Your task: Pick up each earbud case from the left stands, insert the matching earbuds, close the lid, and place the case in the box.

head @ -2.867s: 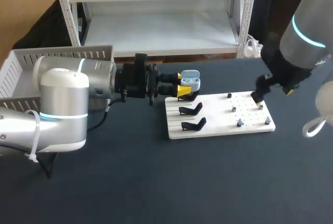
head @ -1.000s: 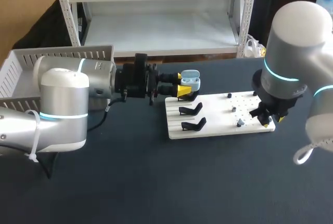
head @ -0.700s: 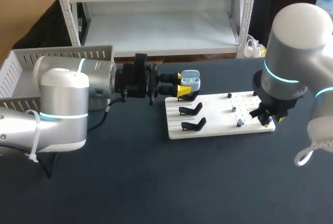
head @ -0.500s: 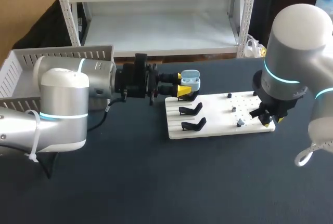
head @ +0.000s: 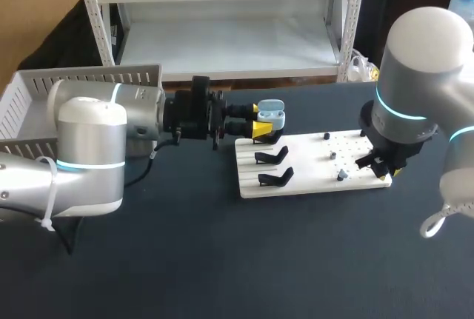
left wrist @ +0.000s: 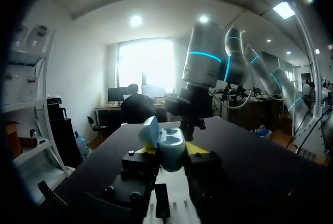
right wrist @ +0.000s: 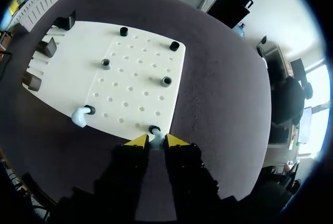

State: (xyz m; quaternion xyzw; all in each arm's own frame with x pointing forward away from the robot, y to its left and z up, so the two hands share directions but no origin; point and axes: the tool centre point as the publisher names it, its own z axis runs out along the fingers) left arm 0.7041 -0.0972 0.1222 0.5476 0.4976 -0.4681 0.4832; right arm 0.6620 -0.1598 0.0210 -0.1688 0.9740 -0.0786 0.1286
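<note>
Head view, right tool [head: 384, 172] lowered, gripping earbud [right wrist: 154, 141]

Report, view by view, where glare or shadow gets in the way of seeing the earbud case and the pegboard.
Left wrist view: strong backlight from the room glares behind the open earbud case, yet the case, held by the left gripper, reads clearly. Head view: even light, though the right gripper sits shaded under its own arm. Right wrist view: the white pegboard is brightly lit, and the gripper body is a dark silhouette.

No writing, label, brand, number or sign is legible anywhere at this moment.
</note>
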